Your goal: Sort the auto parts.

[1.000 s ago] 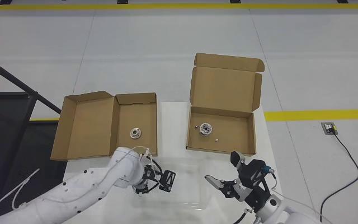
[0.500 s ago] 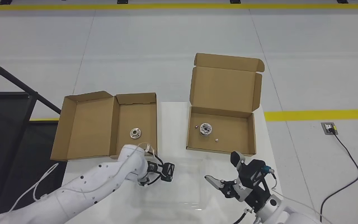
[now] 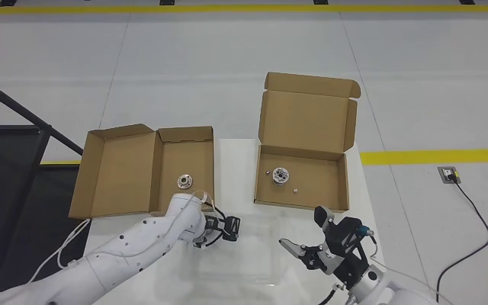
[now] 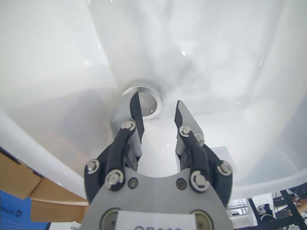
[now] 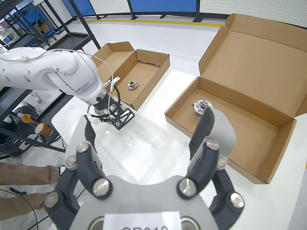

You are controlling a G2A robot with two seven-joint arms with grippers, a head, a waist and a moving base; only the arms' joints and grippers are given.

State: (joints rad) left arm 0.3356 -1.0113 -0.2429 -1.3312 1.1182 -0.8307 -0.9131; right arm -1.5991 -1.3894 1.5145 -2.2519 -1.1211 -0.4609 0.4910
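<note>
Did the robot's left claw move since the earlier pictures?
Yes. The left gripper has slid away from the robot, toward the near corner of the left cardboard box.

White glossy table (image 3: 235,177), three containers on it.
Open brown cardboard box (image 3: 197,156) at far-left corner; second open brown cardboard box (image 3: 320,187) at far-right corner; clear plastic tray (image 3: 255,255) mid near edge, between them.

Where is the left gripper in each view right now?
Top view: left gripper by the left box's near corner, at the clear bin's edge.
Left wrist view: left gripper, open at a metal ring in the bin.
Right wrist view: left gripper at the bin's rim, beside that box's corner.
Shared landmark: the left box.
</note>
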